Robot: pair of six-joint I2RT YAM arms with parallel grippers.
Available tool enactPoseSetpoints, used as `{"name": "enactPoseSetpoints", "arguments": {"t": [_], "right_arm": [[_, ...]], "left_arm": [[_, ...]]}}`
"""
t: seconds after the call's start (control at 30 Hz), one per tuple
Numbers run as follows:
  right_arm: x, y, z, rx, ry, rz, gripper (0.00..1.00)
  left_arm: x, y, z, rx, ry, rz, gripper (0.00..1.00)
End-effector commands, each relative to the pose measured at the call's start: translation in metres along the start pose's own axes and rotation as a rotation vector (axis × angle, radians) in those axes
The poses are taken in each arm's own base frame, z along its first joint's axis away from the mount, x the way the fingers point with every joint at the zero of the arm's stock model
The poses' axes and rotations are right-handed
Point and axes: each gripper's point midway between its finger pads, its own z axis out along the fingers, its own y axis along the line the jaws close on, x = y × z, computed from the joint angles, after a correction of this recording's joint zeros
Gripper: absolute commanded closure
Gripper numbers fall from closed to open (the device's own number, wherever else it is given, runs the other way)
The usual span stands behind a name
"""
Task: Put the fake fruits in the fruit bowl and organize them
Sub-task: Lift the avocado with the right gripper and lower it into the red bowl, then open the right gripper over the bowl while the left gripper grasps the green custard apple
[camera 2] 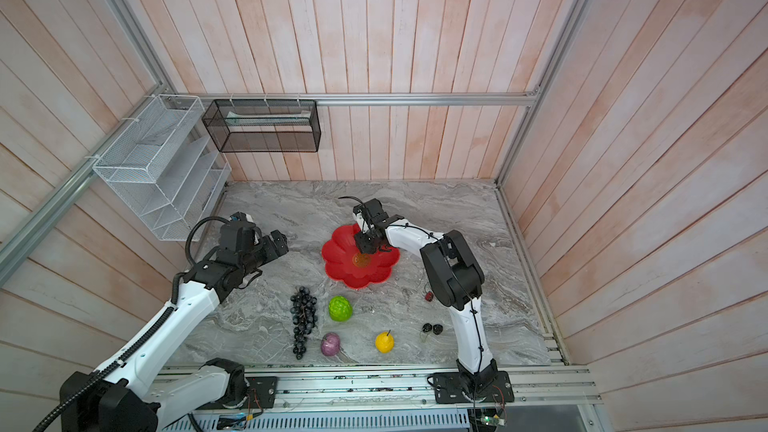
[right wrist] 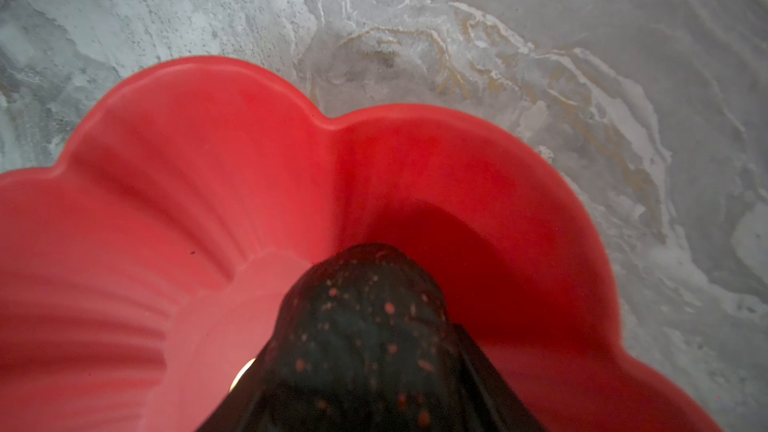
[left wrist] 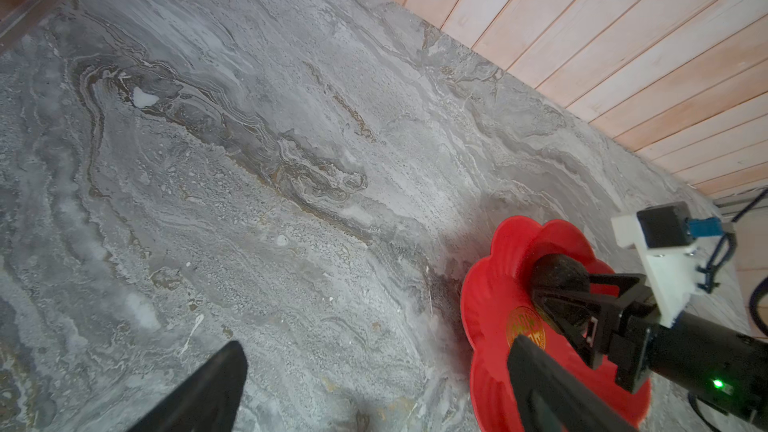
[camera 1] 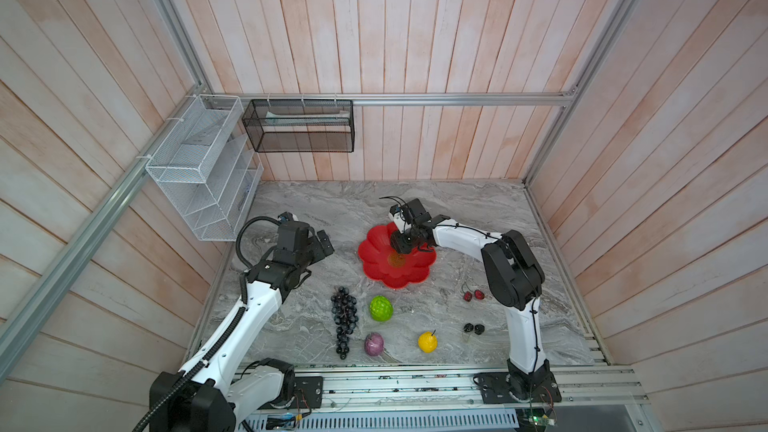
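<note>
Glossy red scalloped fruit bowl (right wrist: 187, 151) beneath a speckled black oval (right wrist: 365, 326).

Soft even light, faint shadows; walls (camera 1: 415, 35) bow at frame edges; black oval (right wrist: 365, 347) blurs close-up.

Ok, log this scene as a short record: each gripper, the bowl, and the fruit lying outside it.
right gripper: over the fruit bowl, opening to release the black oval fruit
left gripper: open, empty, above the table, to the left of the bowl
bowl contents: nothing apart from the black oval fruit
outside the bowl, on the table: grape bunch, green bumpy ball, purple fruit, yellow fruit, red cherry pair, black cherry pair
</note>
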Motion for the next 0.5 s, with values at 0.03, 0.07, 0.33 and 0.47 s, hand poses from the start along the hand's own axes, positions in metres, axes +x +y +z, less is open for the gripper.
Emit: {"name": "enactPoseSetpoints", "arguments": {"t": [0.03,0.07,0.33,0.47], "right_arm": [[-0.004,-0.003,0.002,0.008,-0.008,0.021,0.36],[-0.004,-0.003,0.001,0.009,-0.011,0.022,0.33],[-0.030,-0.004,-0.033,0.040,-0.099,-0.006,0.20],[-0.047,0.003,-0.070,0.028,-0.161,-0.017,0.19]], "left_arm": [[0.000,-0.008,-0.007,0.018,0.041,-0.014,0.00],[0.005,-0.009,-0.006,0.025,0.066,-0.013,0.00],[0.041,-0.032,-0.003,0.112,0.252,0.026,0.00],[0.062,-0.055,-0.009,0.173,0.343,0.084,0.00]]}}
